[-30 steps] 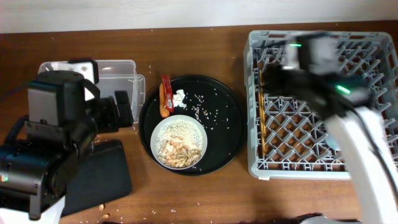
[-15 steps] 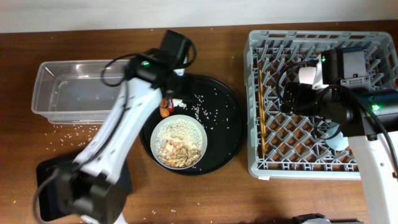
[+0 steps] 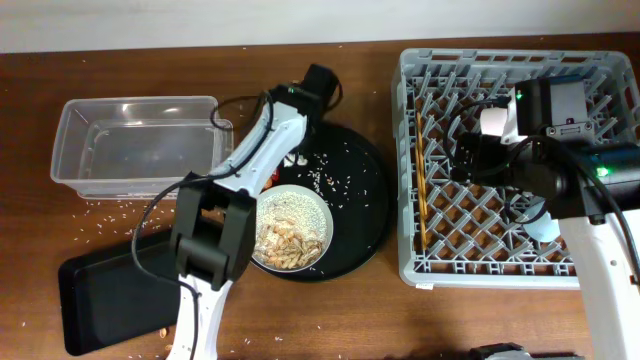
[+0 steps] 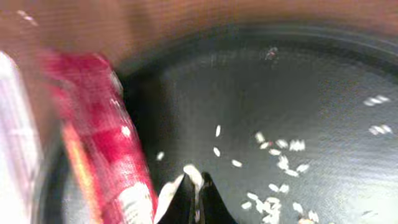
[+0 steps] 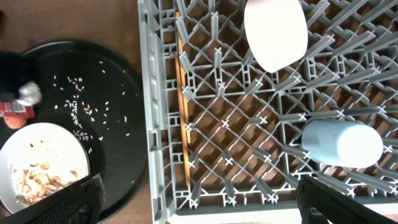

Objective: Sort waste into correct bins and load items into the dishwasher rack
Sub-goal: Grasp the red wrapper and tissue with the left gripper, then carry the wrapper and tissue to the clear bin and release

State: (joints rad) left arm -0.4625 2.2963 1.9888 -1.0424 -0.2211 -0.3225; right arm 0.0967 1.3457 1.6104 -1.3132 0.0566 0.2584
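My left gripper (image 4: 196,200) is low over the round black tray (image 3: 360,200), shut, with a bit of the crumpled white tissue (image 4: 192,175) pinched at its tips. The red wrapper (image 4: 102,127) lies just to its left. From the right wrist view the tissue (image 5: 28,93), the wrapper (image 5: 11,107) and the orange food piece (image 5: 16,122) sit together at the tray's edge. A wide pale bowl (image 3: 288,228) holds rice and brown scraps. My right gripper (image 5: 202,205) hangs open above the dishwasher rack (image 3: 410,180), which holds chopsticks (image 5: 183,112), a white bowl (image 5: 275,32) and a blue cup (image 5: 342,143).
A clear tub (image 3: 135,145) stands at the left and a shallow black rectangular tray (image 3: 110,290) lies in front of it. Loose rice is scattered on the round tray (image 4: 280,162) and on the wooden table (image 3: 100,212) by the tub.
The left arm swung from the tub side onto the round tray and its jaws closed at the tissue. The right gripper opened wide and stays above the rack.
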